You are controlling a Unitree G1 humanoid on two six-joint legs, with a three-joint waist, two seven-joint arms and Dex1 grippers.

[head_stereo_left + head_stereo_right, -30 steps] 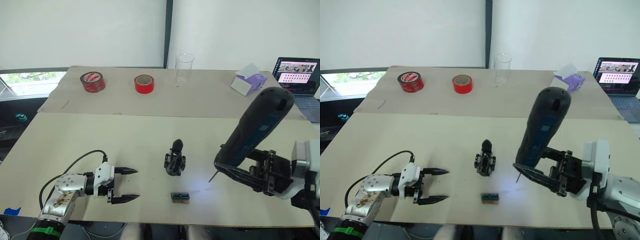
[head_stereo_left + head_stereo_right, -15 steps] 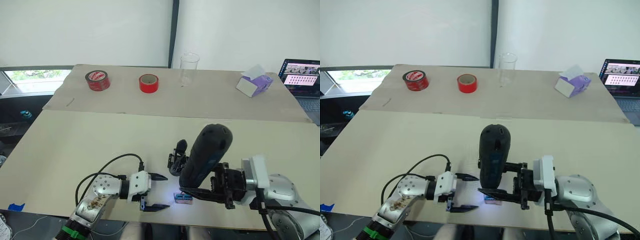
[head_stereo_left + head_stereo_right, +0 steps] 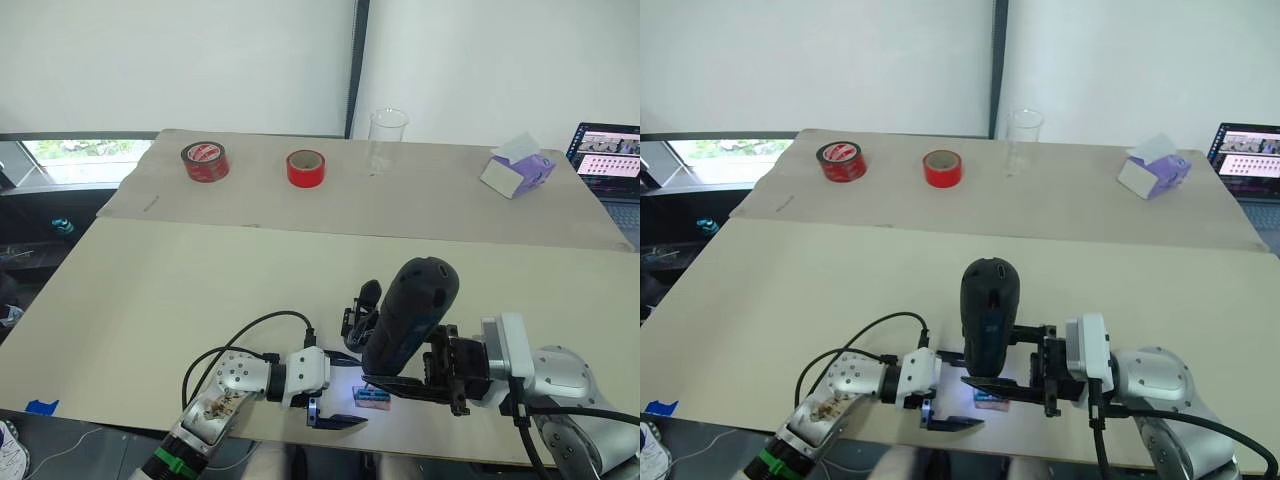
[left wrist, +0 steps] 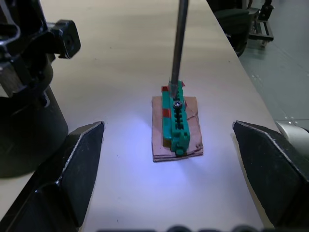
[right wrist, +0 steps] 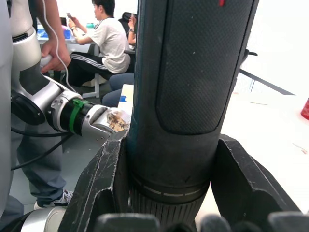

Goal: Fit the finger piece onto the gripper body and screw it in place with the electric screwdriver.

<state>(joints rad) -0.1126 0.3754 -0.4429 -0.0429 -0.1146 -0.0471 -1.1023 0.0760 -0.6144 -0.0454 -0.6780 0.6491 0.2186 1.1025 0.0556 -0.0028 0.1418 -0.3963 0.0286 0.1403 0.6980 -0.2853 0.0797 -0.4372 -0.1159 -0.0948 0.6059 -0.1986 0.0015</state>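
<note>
My right gripper is shut on the electric screwdriver, a thick black tool held nearly upright near the table's front edge. Its thin metal bit points down onto a small green-and-brown block. My left gripper is open, its two fingers on either side of that block. The gripper body stands just behind the screwdriver, partly hidden by it. A slim black finger piece rises from its top.
At the back of the table are two red tape rolls, a clear cup and a purple-and-white box. A laptop sits far right. People are visible beyond the table edge.
The screwdriver swung in from the right to above the green block and has stayed there. My left gripper moved right until its open fingers flank the block.
</note>
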